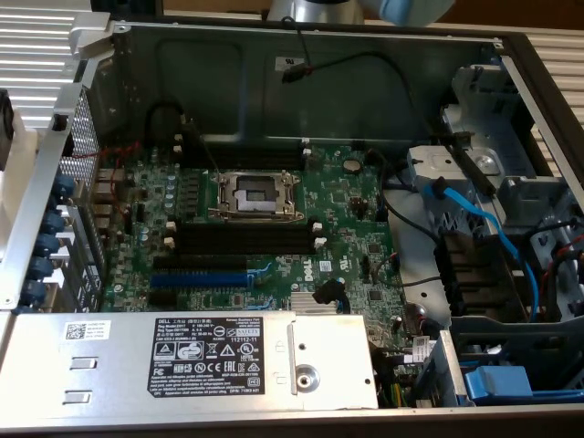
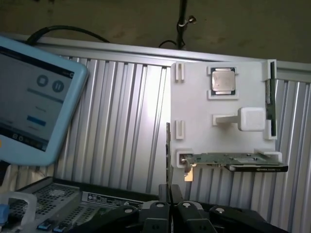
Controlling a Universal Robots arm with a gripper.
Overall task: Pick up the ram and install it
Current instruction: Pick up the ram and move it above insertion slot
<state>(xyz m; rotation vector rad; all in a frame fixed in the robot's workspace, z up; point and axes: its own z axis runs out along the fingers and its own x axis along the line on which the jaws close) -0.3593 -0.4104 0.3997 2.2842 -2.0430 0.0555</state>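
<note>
You had the gripper (image 2: 170, 204) closed almost fully. Between its jaws there was a thin dark strip, which I took for the ram (image 2: 168, 155) seen from its edge. So the ram was in the grip, held in the air in front of the white fixture plate (image 2: 199, 111). In the middle of the exterior view, the black memory slots (image 1: 242, 237) below the CPU socket (image 1: 255, 193) stood empty, with their white clips at the ends.

For this carrying step, I think a firm but gentle hold was correct, because such a board is thin and can slip or bend. It was wise to move slowly and to twist the wrist as little as possible. You also needed to keep the stick away from the plate and from the graphics card (image 2: 233, 162) that lay across it. Another dark stick (image 2: 270, 102) sat in the holders at the plate's far side. It should not be confused with yours.

The ram pointed straight out from the fingertips, away from the wrist camera. I judged that its long axis ran along this line, but from an edge-on look I could not be sure. Which way the label side or the contact edge was turned, I could not tell.
</note>
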